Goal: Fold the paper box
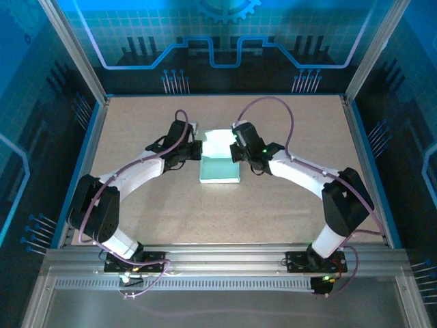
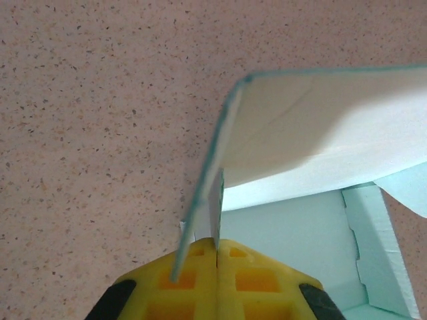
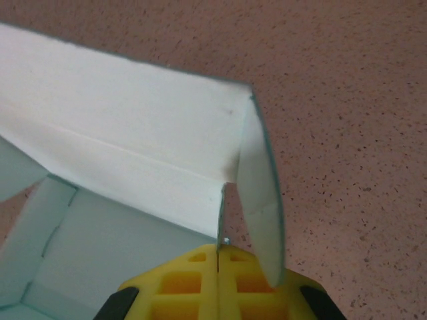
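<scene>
Speckled tan counter (image 1: 136, 205) takes up the middle of the top view, inside a metal frame.

Left arm (image 1: 130, 174) and right arm (image 1: 307, 174), white with black joints, curve in from the lower corners. They meet just above frame centre.

Paper box (image 1: 220, 167) sits on the counter between the two wrists, at centre frame, slightly high. It is pale light-blue and partly formed. The upper end of it in the frame shows bright white; the lower part is a shallow teal tray.

Left wrist view: paper box (image 2: 313, 127) fills the right half. One broad panel is raised across the upper right, with its corner at upper centre. Pale floor and a notched flap show at lower right.

Right wrist view: paper box (image 3: 127, 133) fills the left half. A creased panel crosses the upper left, and a side flap bends down at centre right.

Left fingers (image 2: 193, 280), yellow, bottom centre: pressed together, with a thin card edge running into the seam between them. Clamped on the box.

Right fingers (image 3: 187, 283), yellow, bottom centre: likewise together, with a card edge pinched in the seam and the bent flap overlapping the right-hand finger.
</scene>
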Motion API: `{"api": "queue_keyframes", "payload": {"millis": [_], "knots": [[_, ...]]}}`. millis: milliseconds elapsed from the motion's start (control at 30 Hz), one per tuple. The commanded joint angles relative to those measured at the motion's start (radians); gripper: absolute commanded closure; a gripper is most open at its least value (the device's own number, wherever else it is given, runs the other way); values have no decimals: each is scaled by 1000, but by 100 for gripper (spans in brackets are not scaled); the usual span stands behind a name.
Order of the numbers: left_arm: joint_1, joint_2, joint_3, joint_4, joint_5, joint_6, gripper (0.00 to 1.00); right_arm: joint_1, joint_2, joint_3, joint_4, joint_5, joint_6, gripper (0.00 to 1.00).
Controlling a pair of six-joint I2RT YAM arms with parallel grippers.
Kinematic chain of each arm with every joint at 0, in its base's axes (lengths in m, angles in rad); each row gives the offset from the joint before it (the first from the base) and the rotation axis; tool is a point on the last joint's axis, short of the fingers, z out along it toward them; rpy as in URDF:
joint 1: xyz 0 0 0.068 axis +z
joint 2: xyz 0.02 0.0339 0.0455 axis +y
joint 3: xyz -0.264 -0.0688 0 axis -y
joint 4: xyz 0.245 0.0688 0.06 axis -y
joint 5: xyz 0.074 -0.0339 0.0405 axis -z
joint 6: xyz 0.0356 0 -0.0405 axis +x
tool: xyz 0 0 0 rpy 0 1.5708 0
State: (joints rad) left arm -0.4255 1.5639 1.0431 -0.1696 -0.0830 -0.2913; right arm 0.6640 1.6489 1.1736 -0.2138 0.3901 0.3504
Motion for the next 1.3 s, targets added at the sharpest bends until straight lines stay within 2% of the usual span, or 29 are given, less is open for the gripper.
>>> {"api": "queue_keyframes", "payload": {"millis": [0, 333, 600, 733, 833, 1100, 1267], "knots": [[-42, -44, -28, 120, -30, -47, 100, 49, -43, -38, 147, 76, 104, 100], [-89, -65, -109, 233, -99, -101, 100, 101, -68, -138, 228, 192, 280, 100], [-139, -82, -175, 330, -173, -96, 100, 121, -90, -196, 294, 224, 305, 94], [-152, -91, -213, 387, -191, -72, 100, 119, -109, -219, 323, 202, 262, 83], [-157, -89, -235, 413, -214, -57, 100, 118, -132, -230, 328, 179, 227, 67], [-156, -84, -238, 426, -246, 7, 100, 90, -241, -288, 324, 112, 161, 34], [-158, -76, -206, 399, -255, 43, 100, 35, -321, -337, 260, 20, 148, 26]]}}
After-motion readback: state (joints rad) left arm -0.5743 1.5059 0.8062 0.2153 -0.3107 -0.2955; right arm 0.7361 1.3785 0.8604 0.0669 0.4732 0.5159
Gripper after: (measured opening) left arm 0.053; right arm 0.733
